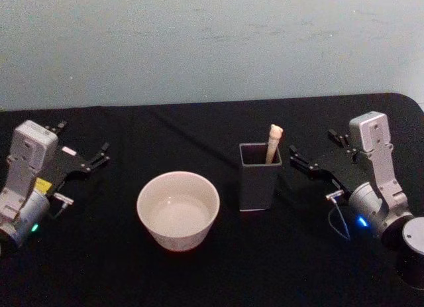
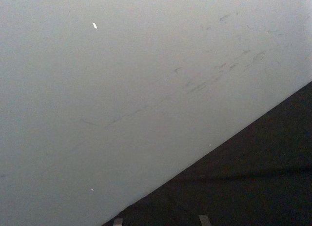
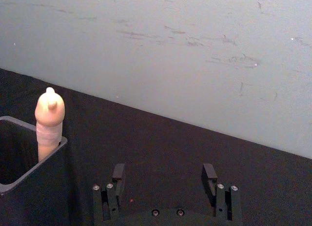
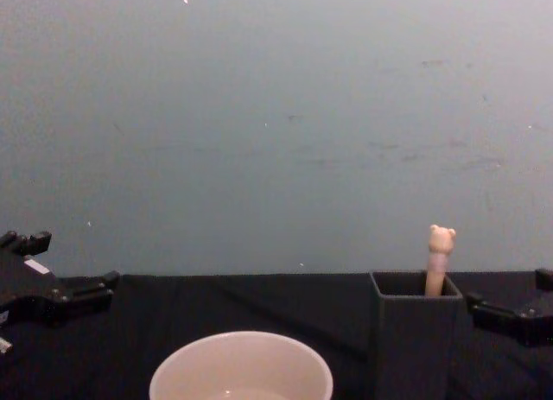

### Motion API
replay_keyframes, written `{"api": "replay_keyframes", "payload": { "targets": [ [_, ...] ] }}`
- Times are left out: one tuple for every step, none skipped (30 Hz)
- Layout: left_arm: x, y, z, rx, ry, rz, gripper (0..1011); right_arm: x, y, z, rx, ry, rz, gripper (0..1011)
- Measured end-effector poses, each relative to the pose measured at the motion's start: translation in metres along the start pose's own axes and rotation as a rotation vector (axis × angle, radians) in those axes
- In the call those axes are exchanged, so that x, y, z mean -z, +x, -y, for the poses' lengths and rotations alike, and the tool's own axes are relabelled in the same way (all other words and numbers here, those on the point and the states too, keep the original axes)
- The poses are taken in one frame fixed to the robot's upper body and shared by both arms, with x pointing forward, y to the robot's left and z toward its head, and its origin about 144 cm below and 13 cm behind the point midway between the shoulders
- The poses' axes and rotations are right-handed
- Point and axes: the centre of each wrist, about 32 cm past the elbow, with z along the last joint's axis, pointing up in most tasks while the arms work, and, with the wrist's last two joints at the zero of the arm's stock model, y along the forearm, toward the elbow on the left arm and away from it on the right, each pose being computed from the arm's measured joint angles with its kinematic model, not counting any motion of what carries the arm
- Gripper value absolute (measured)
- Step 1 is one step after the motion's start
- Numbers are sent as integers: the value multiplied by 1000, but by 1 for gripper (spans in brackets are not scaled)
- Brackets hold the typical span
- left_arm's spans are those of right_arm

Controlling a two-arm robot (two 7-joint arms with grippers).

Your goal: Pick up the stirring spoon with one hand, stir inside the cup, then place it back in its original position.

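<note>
The stirring spoon stands in the dark grey square holder; only its beige handle with the bear-like knob sticks out, and the bowl is hidden inside. The cream-white cup sits left of the holder, near the table's middle. My right gripper hovers just right of the holder, open and holding nothing. In the right wrist view its fingers are spread, with the spoon handle off to one side. My left gripper is open at the far left, well apart from the cup.
A black cloth covers the table, which ends at a pale wall behind. A dark round object sits at the right edge by my right arm. Bare cloth lies between the cup and my left arm.
</note>
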Motion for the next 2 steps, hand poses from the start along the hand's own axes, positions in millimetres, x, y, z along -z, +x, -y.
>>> {"api": "replay_keyframes", "payload": {
  "targets": [
    [0, 0, 0, 0, 0, 0, 1001, 0, 0, 0, 0, 0, 0, 1003],
    [0, 0, 0, 0, 0, 0, 1002, 0, 0, 0, 0, 0, 0, 1003]
  ]
}}
